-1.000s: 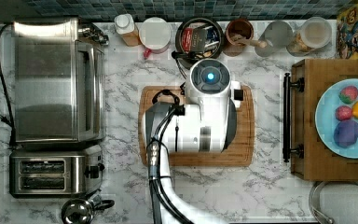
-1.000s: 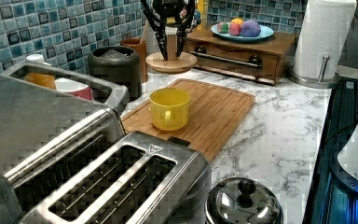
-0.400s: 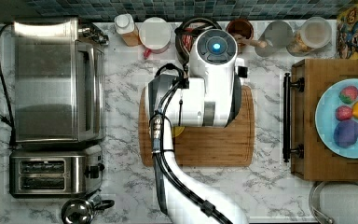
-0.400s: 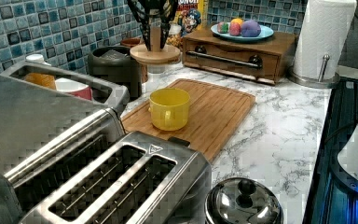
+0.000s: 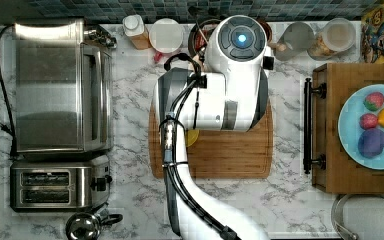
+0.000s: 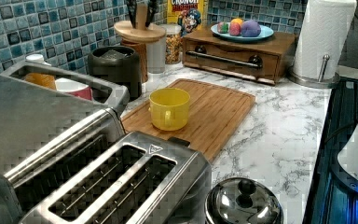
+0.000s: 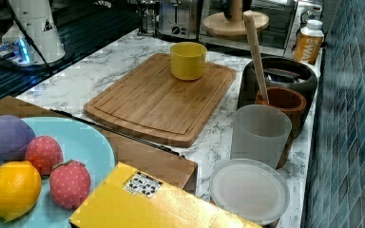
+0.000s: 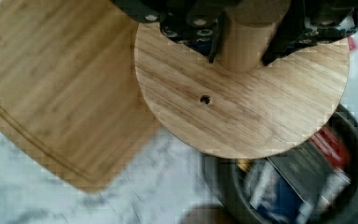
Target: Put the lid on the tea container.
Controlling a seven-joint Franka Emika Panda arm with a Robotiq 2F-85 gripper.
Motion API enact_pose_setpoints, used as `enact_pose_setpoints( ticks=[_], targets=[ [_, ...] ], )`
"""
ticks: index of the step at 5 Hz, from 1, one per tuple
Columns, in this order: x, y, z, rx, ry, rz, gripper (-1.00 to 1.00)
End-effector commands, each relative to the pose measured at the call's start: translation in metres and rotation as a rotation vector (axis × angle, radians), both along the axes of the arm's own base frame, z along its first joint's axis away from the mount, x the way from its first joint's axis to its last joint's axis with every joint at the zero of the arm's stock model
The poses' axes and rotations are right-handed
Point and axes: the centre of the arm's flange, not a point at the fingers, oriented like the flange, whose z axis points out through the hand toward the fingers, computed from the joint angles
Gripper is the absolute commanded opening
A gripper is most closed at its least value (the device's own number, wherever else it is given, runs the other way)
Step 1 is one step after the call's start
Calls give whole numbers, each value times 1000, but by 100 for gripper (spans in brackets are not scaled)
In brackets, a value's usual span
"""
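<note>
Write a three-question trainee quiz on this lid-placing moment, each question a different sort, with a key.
1. True or false: the wooden lid already sits on the tea container.
2. What is the gripper clamped on? A) the lid's knob B) the yellow cup C) the cutting board
3. Fill in: in the right view, the yellow cup stands on the ____.

Key: 1 false, the lid is held in the air, partly over the open container. 2 A. 3 cutting board.
</note>
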Motion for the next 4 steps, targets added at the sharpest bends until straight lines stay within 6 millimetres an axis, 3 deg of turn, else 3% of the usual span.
enact_pose_setpoints(
  ticks=[1, 4],
  targets=[
    [41, 23, 167, -110, -371, 86, -100],
    [79, 29, 145, -136, -351, 47, -100]
  ],
)
